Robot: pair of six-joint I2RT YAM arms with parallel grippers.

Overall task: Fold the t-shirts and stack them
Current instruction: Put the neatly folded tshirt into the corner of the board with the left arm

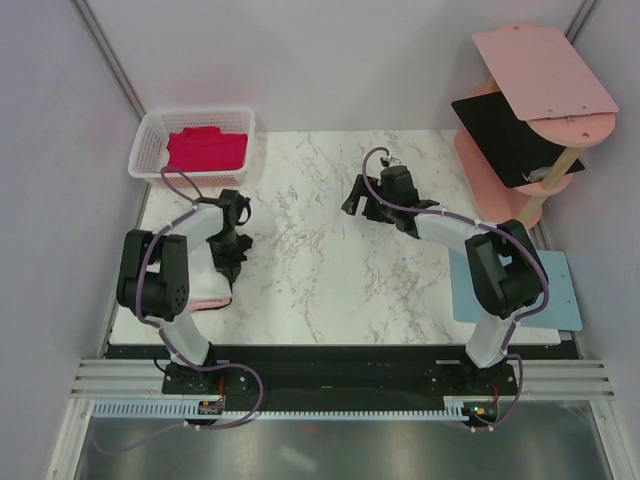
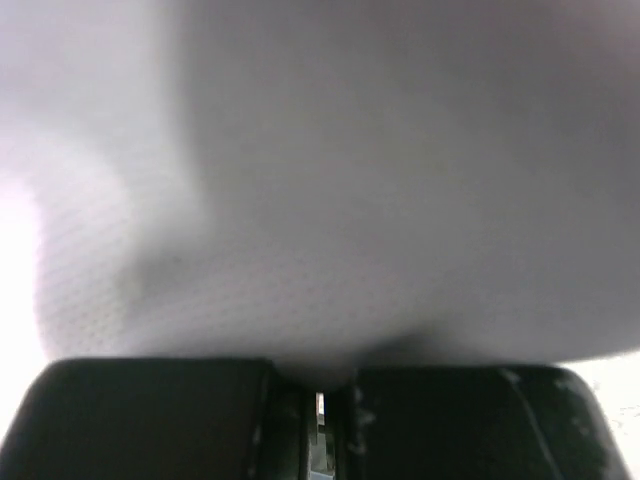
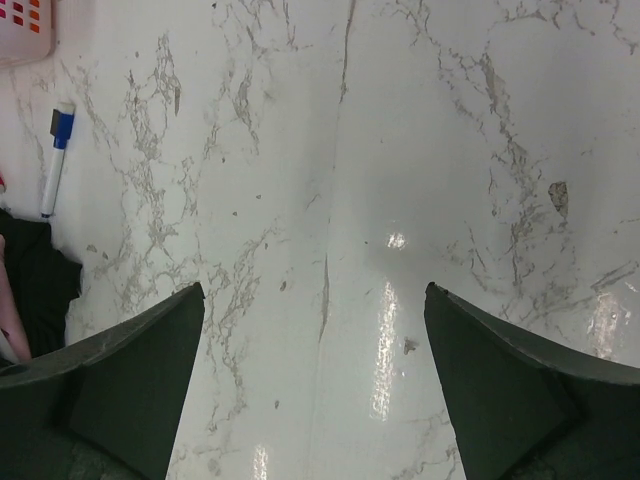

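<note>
Left end effector (image 2: 318,405): mine, closed to a narrow slit. Pale knit cloth bulges into that slit, so I judge it is gripping the cloth.
Light pink t-shirt (image 1: 212,296): lies at the near left edge of the marble surface (image 1: 320,270), mostly under my left arm. Its fold state is hidden from the top view.
Handling, pink t-shirt: judged light, limp and fine-meshed. It will sag and drag rather than keep its shape. Best taken at a hem or shoulder corner in a shallow pinch. A single layer may slip out.
Light-blue mat (image 1: 565,295): flat at the near right, partly under my right arm, with nothing seen on it.
Right end effector (image 3: 312,300): mine, fingers spread wide and holding nothing, hovering over bare marble at mid-surface.
Marker pen (image 3: 55,160): lies on the marble to one side of my right end effector, apart from it.
White basket (image 1: 150,125): stands at the far left corner.
Magenta-red t-shirt (image 1: 205,148): inside the basket, loosely bundled.
Pink shelf (image 1: 540,60): stands at the far right.
Black t-shirt (image 1: 505,140): a flat dark piece on a middle board. The identification is my judgement.
White t-shirt: at the near left, partly under my left arm.
</note>
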